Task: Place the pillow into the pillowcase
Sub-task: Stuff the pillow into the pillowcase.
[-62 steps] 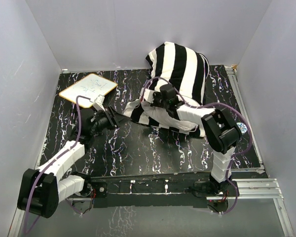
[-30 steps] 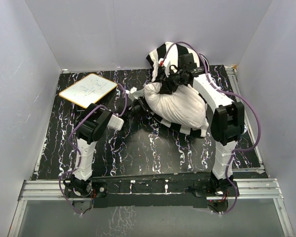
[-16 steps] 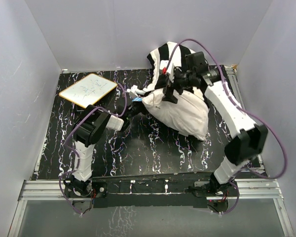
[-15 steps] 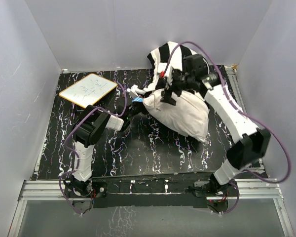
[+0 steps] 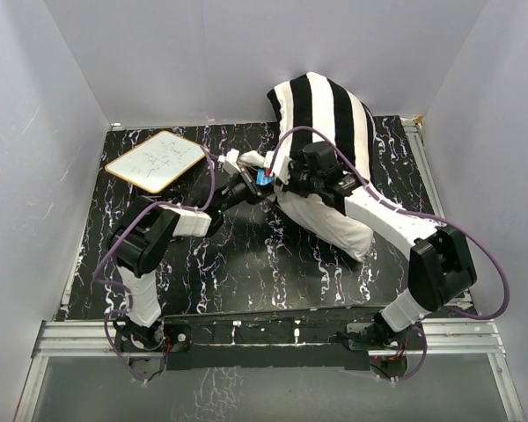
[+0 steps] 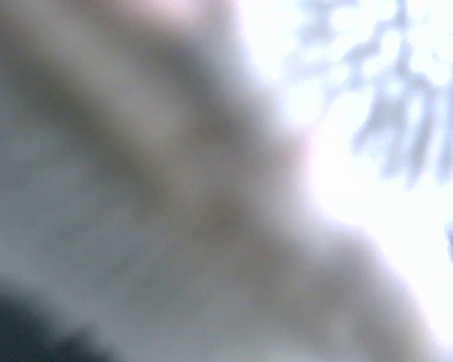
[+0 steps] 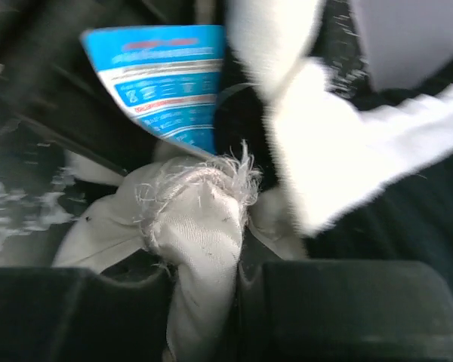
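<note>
right jaws on pillow corner, blue label beside

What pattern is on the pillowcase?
The pillowcase has wide black-and-white stripes, clearest from the top view.

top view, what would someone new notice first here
The black-and-white striped pillowcase bulges at the far middle of the table, with the plain white pillow showing on its near side. At the pillow's left end the right hand pinches frayed white fabric beside a blue label. A small whiteboard lies far left.
</note>
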You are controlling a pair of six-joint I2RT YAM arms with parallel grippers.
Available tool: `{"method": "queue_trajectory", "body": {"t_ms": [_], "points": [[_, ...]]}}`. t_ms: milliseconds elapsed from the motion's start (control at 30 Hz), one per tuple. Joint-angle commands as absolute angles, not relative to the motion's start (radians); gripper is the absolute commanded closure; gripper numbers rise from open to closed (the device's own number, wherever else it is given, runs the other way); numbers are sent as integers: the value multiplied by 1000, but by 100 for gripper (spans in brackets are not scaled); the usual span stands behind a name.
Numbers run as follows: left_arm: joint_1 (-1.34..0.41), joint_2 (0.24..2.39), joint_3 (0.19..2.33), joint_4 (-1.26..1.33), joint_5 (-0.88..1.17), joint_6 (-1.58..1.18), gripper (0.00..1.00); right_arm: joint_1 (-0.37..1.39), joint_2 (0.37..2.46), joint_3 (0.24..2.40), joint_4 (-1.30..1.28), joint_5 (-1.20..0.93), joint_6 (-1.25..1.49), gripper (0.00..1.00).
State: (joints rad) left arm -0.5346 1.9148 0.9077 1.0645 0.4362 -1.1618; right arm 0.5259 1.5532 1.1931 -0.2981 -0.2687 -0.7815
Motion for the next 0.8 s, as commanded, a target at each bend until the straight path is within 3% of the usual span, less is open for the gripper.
{"method": "queue_trajectory", "body": {"t_ms": [0, 400, 767], "points": [[-518, 1723, 855, 1194, 490, -1163, 100, 393, 1580, 1162, 19, 34, -883, 92], [-474, 1545, 757, 1116, 539, -1116, 100, 312, 1854, 1100, 638, 257, -1257, 92], [-413, 1564, 680, 1146, 600, -1140, 100, 322, 2016, 1155, 264, 163, -1095, 91]]}}
